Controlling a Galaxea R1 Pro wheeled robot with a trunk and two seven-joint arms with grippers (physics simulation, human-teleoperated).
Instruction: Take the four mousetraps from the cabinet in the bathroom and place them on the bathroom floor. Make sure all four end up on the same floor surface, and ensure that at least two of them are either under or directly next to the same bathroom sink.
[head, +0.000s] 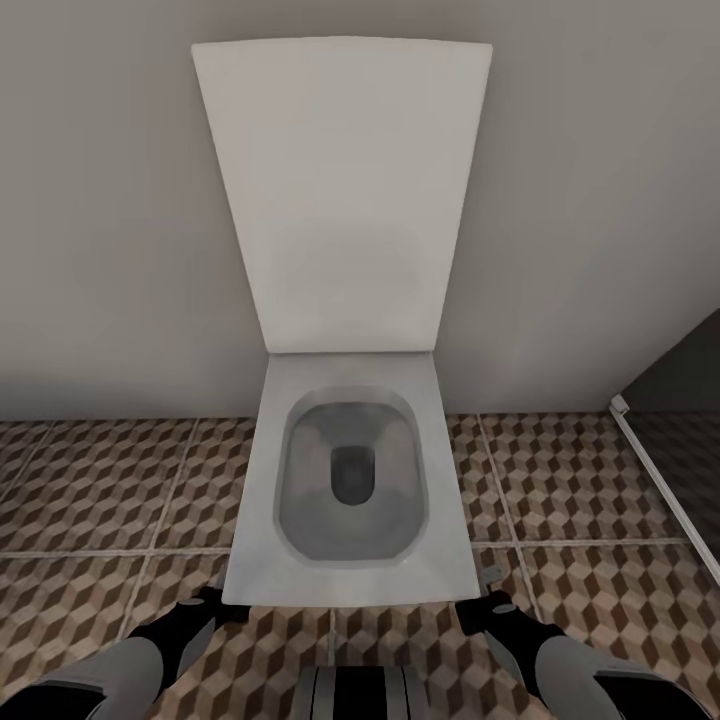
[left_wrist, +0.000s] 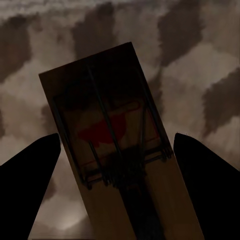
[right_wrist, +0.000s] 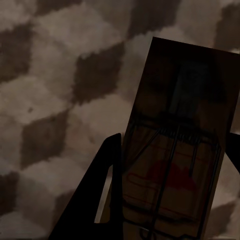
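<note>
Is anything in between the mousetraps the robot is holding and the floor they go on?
Nothing visible. The left gripper holds a mousetrap and the right gripper holds another mousetrap, each over bare patterned bathroom floor. The toilet stands ahead, between the two arms. No sink is in view.

Grey rounded forearms w/ black wrists; left pincer (head: 215, 600), right pincer (head: 490, 600) black; striped grey/black trunk segment.
</note>
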